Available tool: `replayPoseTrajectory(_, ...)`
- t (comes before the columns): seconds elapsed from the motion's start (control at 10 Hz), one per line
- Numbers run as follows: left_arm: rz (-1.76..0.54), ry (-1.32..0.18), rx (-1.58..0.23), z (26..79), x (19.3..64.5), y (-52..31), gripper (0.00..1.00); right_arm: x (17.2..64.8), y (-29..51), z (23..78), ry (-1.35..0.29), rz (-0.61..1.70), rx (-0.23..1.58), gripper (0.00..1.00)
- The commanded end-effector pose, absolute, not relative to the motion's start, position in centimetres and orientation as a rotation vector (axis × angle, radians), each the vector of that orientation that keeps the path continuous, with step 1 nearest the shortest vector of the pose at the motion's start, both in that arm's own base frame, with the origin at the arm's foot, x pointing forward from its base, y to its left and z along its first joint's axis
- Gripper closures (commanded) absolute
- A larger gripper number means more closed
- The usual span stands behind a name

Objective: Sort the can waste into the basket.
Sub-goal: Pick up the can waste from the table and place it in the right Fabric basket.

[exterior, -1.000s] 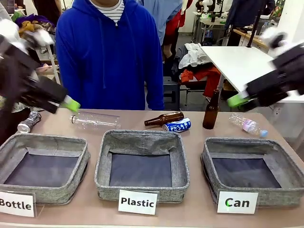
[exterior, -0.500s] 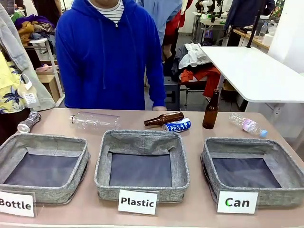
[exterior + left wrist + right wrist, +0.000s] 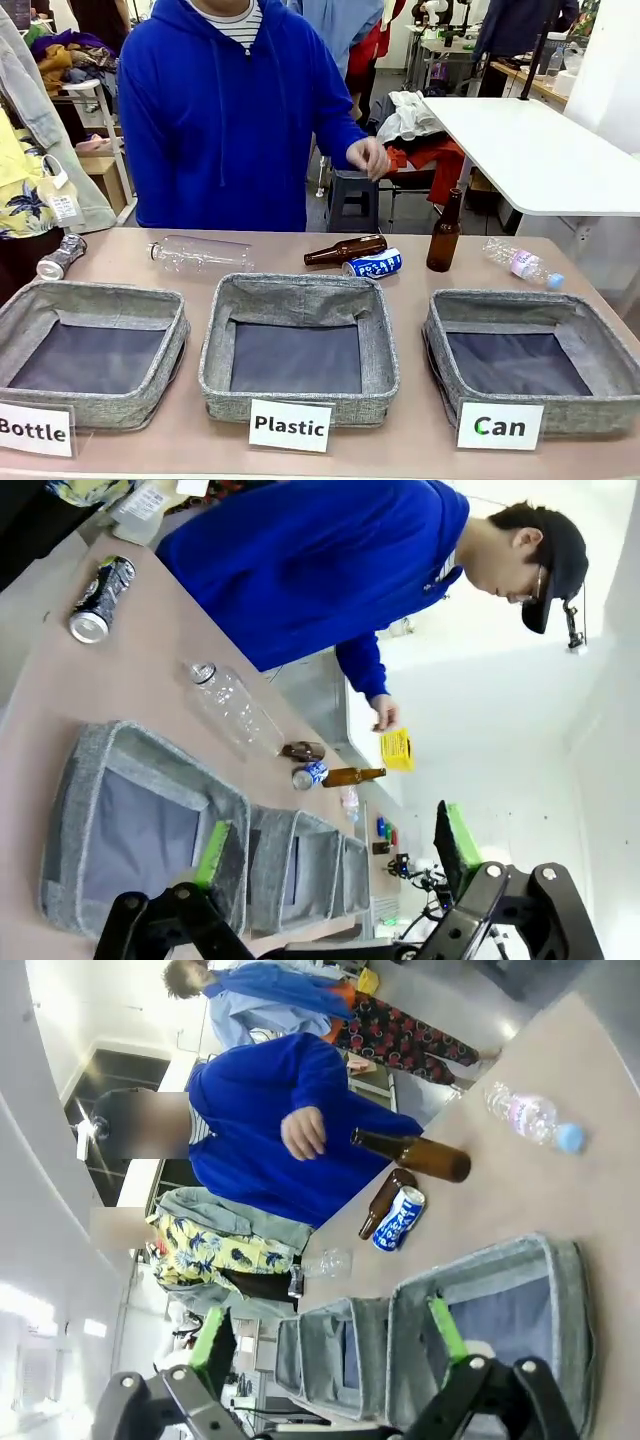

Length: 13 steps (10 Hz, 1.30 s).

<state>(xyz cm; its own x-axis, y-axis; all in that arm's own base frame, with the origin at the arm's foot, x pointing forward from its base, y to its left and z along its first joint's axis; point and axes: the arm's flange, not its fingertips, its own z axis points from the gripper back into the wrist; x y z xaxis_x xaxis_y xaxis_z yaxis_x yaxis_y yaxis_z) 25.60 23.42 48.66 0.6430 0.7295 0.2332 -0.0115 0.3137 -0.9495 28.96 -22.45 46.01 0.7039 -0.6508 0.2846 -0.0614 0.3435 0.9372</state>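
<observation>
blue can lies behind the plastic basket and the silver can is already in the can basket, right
No: the silver can lies on the table behind the Bottle basket, not in the Can basket, as the front view shows. The blue can does lie behind the Plastic basket.

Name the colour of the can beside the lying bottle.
The can is blue with white lettering; front view best.

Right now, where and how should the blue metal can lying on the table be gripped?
Probably mid-body, from straight above, closing front to back: the blue metal drink can lies on its side, round wall up. Mind the lying brown glass bottle close behind it.
</observation>
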Motion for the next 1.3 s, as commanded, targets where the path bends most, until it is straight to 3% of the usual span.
replayPoseTrajectory(0.0,0.503,-0.761,-1.133,49.5,24.4,23.6,0.0,28.4,-22.5,46.9,-0.743,-0.407,1.185,0.0)
replayPoseTrajectory(0.5,0.519,-0.74,-1.129,49.6,24.0,23.6,0.0,28.4,-22.5,46.9,-0.743,-0.407,1.185,0.0)
replayPoseTrajectory(0.6,0.428,-0.754,-1.011,50.2,23.3,20.6,0.0,28.4,-22.5,46.9,-0.743,-0.407,1.185,0.0)
replayPoseTrajectory(0.9,0.348,-0.701,-0.704,53.6,33.7,18.3,0.0,28.4,-22.5,46.9,-0.743,-0.407,1.185,0.0)
replayPoseTrajectory(1.2,0.192,-0.634,-0.51,51.9,43.4,15.3,0.0,28.4,-22.5,46.9,-0.743,-0.407,1.185,0.0)
